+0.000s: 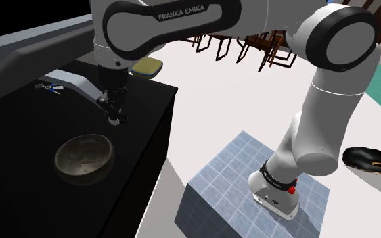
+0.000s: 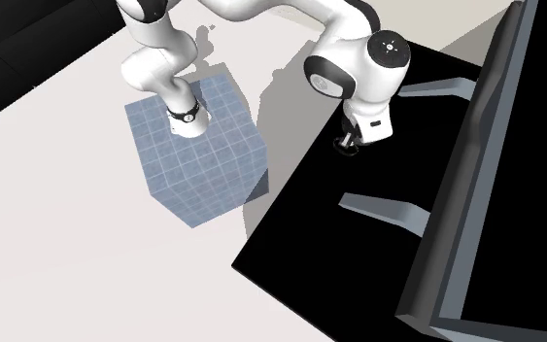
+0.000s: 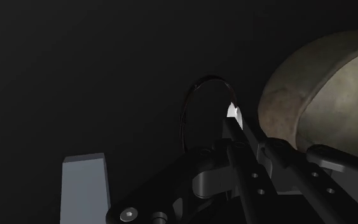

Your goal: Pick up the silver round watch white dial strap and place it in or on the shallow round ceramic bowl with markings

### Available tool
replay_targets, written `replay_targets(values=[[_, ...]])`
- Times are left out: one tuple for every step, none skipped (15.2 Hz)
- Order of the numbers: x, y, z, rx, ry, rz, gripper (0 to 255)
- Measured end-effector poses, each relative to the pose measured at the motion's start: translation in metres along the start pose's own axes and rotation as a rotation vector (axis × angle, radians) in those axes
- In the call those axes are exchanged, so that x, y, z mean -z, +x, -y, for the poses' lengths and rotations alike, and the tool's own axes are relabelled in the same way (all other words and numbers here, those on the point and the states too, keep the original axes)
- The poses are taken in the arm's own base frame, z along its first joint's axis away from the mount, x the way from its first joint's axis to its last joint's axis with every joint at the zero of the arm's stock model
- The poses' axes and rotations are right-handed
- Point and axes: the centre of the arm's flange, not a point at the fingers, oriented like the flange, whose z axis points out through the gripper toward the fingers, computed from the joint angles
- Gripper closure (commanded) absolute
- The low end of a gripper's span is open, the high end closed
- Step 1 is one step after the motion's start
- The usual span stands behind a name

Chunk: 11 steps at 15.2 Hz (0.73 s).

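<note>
I have the all-black two-finger claw (image 1: 116,117) clamped on the silver round watch (image 3: 234,112), its white dial pinched at the fingertips and its thin strap looping outward. The watch sits just beside the shallow, round, mottled grey-brown bowl (image 1: 84,157), over the black desk (image 1: 26,203).

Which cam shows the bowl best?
Shoulder view: the shallow round grey-brown bowl with mottled markings sits whole on the black surface, inside visible. Wrist view catches one curved side of the bowl.
</note>
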Motion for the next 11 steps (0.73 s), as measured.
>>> replay_targets(values=[[0.005, -0.001, 0.001, 0.0, 0.0, 0.0, 255], [0.011, -0.001, 0.003, 0.0, 0.0, 0.0, 255], [0.016, -0.001, 0.003, 0.0, 0.0, 0.0, 255], [0.021, -0.001, 0.005, 0.0, 0.0, 0.0, 255], [0.025, -0.001, 0.005, 0.0, 0.0, 0.0, 255], [0.03, 0.0, 0.007, 0.0, 0.0, 0.0, 255], [0.035, 0.0, 0.008, 0.0, 0.0, 0.0, 255], [0.041, 0.0, 0.008, 0.0, 0.0, 0.0, 255], [0.047, 0.0, 0.01, 0.0, 0.0, 0.0, 255], [0.052, -0.001, 0.012, 0.0, 0.0, 0.0, 255], [0.057, 0.0, 0.013, 0.0, 0.0, 0.0, 255]])
